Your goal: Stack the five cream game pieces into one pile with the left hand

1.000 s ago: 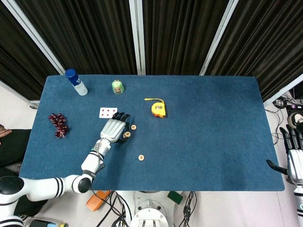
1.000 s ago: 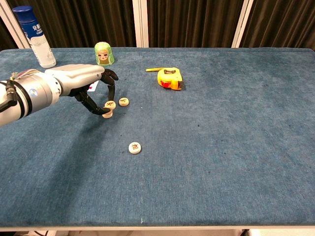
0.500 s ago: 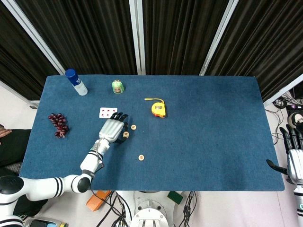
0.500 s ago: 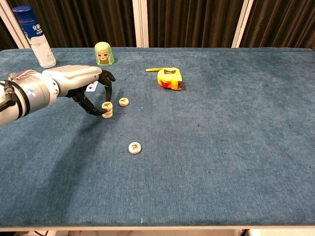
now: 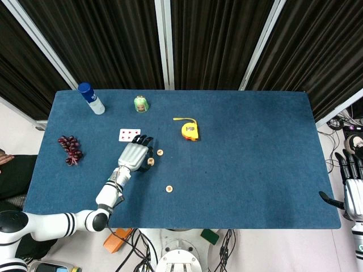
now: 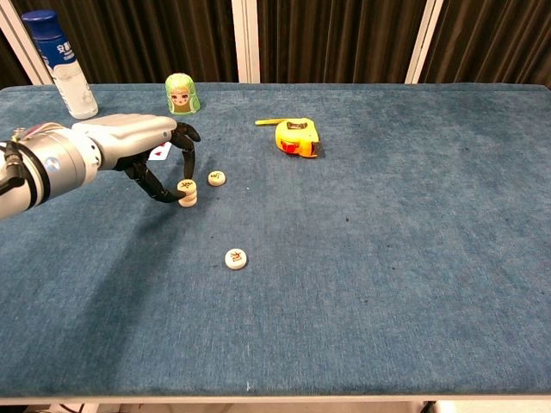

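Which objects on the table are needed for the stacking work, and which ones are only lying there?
Needed:
small pile at the left hand
loose piece beside the pile
loose piece nearer the front

Only lying there:
tape measure
spray can
green doll
playing card
grapes

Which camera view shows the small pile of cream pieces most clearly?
The chest view: the pile shows from the side, its layers visible beside the left hand. The head view looks down on it, so the pile appears only as a small disc by the fingers.
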Controlling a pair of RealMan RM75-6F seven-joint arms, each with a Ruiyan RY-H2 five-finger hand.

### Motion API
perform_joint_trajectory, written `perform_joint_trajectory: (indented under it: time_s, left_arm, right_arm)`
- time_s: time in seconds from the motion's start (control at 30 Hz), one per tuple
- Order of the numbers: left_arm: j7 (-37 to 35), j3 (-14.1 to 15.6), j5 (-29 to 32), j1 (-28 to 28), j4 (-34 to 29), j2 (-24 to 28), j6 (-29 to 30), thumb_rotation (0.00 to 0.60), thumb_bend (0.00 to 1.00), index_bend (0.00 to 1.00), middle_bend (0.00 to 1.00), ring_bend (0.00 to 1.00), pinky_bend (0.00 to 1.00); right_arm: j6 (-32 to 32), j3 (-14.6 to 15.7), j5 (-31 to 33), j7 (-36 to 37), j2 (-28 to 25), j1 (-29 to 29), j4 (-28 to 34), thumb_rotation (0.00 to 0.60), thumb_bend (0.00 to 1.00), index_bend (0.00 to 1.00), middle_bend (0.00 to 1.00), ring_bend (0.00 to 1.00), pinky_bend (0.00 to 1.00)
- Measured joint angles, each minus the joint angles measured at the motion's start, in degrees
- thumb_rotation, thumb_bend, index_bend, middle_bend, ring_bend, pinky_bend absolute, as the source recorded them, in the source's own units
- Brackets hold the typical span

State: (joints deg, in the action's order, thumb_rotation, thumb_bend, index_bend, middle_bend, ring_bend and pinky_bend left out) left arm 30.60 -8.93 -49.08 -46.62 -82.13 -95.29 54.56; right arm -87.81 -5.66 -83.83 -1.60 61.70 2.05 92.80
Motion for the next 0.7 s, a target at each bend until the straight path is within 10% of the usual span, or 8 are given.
perform_joint_trajectory:
  time_s: [0.7]
  left_arm:
    - [0.0,-3.0,-0.1,-2.1,-1.9,-0.5,1.2,0.6,0.3,0.44,0.06,0.0,0.0]
  right_arm:
    - [-0.5,0.0,-0.2,-0.1,0.1,-0.3,-0.1,0.6,0.17,0.0,0.04,0.0,0.07]
